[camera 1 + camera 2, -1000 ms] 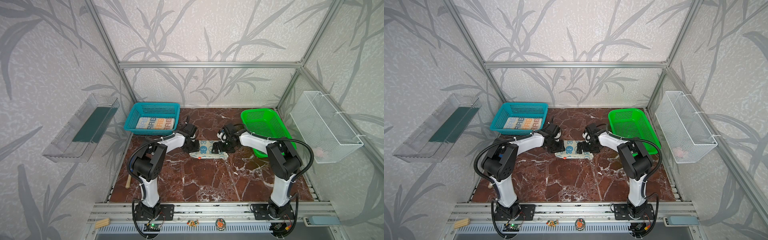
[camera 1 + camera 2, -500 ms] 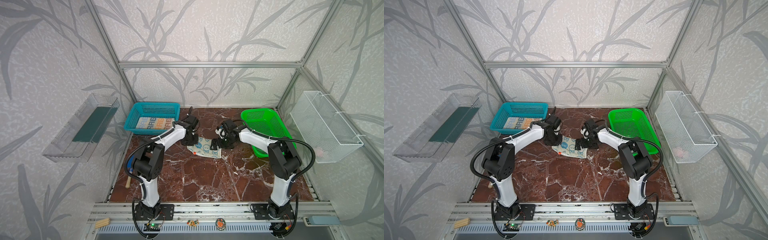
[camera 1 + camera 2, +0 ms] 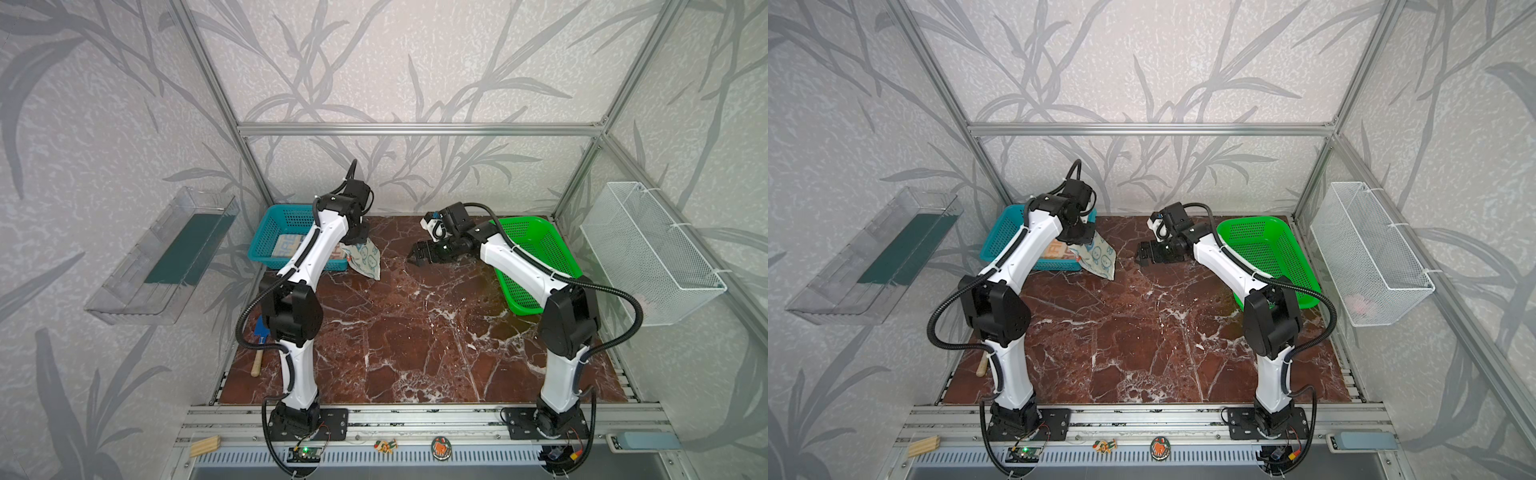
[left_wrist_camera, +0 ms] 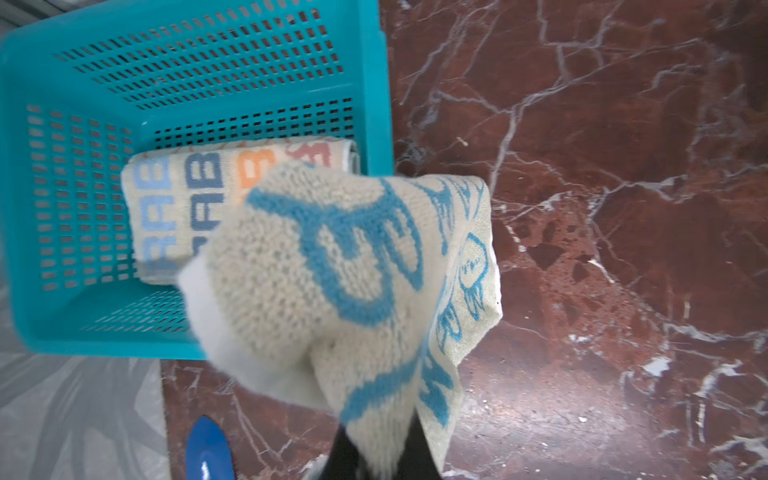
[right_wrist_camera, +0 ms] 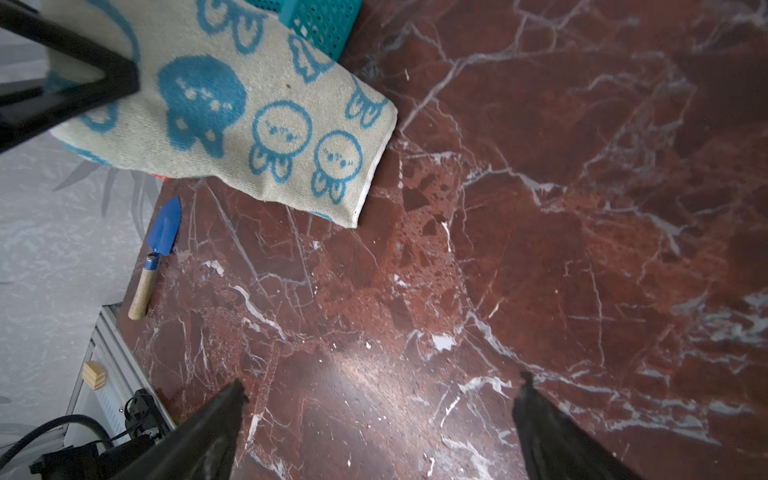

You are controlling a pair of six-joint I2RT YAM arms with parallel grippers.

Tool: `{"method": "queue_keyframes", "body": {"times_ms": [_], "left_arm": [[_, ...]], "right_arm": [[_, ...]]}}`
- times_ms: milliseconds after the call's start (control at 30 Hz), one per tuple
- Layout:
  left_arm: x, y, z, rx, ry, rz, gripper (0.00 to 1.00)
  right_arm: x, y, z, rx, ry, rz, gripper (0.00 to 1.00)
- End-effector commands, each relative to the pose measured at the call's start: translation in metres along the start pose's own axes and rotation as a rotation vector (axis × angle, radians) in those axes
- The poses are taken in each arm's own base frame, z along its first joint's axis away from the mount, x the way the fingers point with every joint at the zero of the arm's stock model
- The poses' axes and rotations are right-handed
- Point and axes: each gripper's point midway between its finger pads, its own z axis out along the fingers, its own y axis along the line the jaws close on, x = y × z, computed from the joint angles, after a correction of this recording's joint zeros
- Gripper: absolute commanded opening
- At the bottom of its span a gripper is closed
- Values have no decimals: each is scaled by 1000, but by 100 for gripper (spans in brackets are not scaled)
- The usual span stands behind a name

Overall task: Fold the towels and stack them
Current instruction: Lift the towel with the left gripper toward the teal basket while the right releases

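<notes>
Left of centre, the left tool (image 3: 360,241) clamps the blue-bunny towel (image 3: 366,261) beside the teal basket (image 3: 261,252). The right tool (image 3: 414,255) gapes empty.

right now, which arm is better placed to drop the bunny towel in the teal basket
Left. The left claw is shut on the blue bunny towel beside the teal basket holding the striped towel; the right claw is open, empty.

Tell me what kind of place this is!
Probably a robot testing booth: a silver aluminium frame boxes it in, two white-and-black robot arms stand bolted at the front, and they share a red-brown marble-look tabletop.
</notes>
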Motion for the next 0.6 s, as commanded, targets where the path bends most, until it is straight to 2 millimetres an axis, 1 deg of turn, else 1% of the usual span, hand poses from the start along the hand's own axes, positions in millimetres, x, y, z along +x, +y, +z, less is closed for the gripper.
{"method": "queue_keyframes", "body": {"times_ms": [0,100,200,267,433,567], "left_arm": [[0,31,4,-102,37,91,0],[-12,54,8,-131,16,91,0],[-23,79,11,-163,-26,71,0],[-29,92,14,-164,-50,58,0],[-32,123,28,-181,-66,38,0],[-29,139,39,-195,-60,33,0]], "right_arm": [[-1,16,6,-24,24,-26,99],[-8,25,9,-29,14,-51,99],[-14,30,15,-41,15,-57,99],[-18,33,21,-49,20,-58,99],[-27,42,35,-66,40,-75,99],[-35,50,42,-71,47,-96,99]]}}
